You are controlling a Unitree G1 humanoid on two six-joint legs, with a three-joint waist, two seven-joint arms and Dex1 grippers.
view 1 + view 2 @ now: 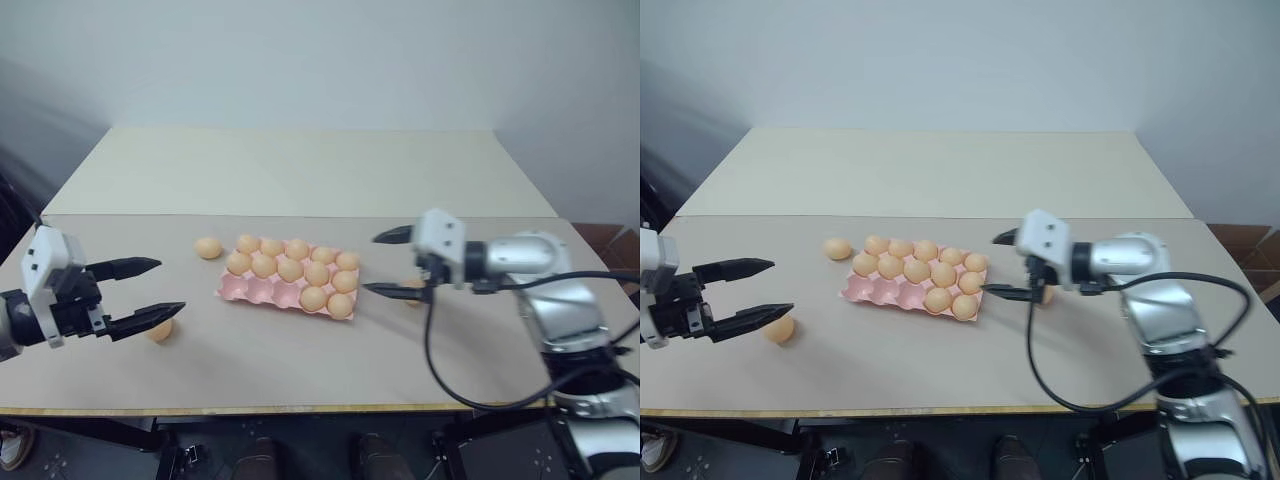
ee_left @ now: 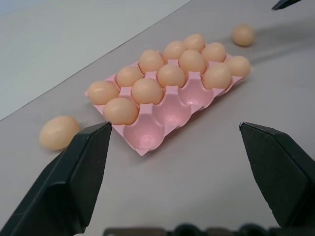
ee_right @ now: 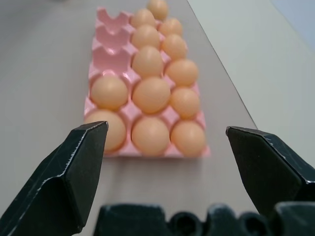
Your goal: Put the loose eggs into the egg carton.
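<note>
The pink egg carton (image 1: 256,291) lies mid-table with most cups filled by eggs; three front-left cups (image 2: 147,133) stand empty. One loose egg (image 1: 208,248) rests just off the carton's back left corner. A second loose egg (image 1: 159,330) lies on the table right by the lower finger of my left gripper (image 1: 172,285), which is open and holds nothing. A third loose egg (image 1: 1045,293) sits right of the carton, partly hidden behind my right gripper (image 1: 369,263). That gripper hovers open and empty at the carton's right end (image 3: 147,135).
The brown tabletop (image 1: 300,360) ends in a front edge close below the grippers. A paler table (image 1: 300,165) adjoins it at the back. My right arm's black cable (image 1: 440,370) loops down over the front right of the table.
</note>
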